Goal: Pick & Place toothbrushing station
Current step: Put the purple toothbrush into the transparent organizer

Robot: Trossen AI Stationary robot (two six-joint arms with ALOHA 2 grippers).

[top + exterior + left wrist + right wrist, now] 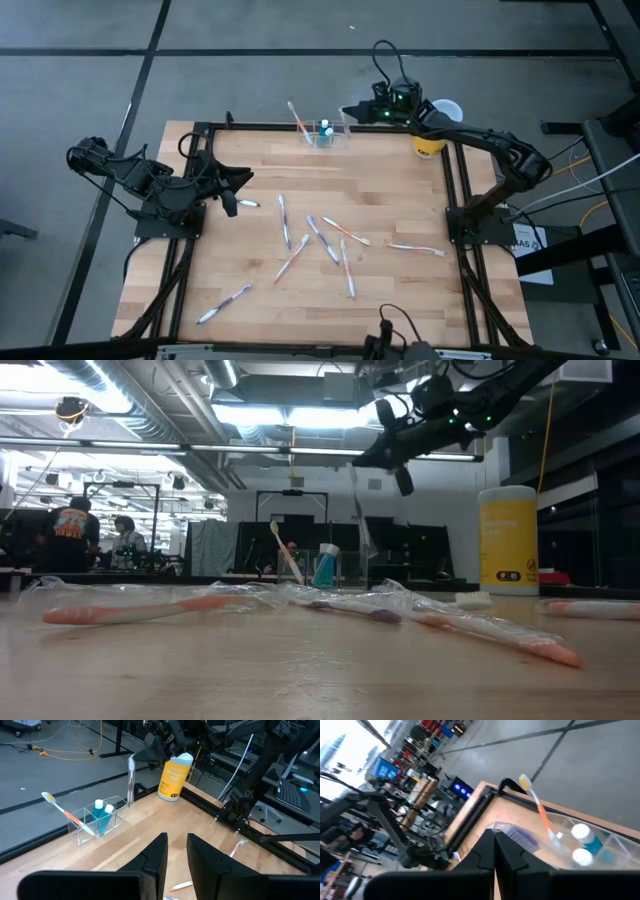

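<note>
High view: clenches wrapped toothbrush (pixel 131 780) in right tool (pixel 348 110) over the toothbrushing station (pixel 75 827) at the tabletop's (pixel 400 290) far edge. Risks catching wrapper on the rim, tipping it. Rests left tool (pixel 176 845) parted, empty.

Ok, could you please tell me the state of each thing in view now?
right gripper: shut on wrapped toothbrush, near the holder.
wrapped toothbrush: held, hanging down.
left gripper: open, empty.
holder: upright, holding orange toothbrush and two tubes.
yellow bottle: upright, capped.
loose toothbrushes: lying flat on table.
</note>
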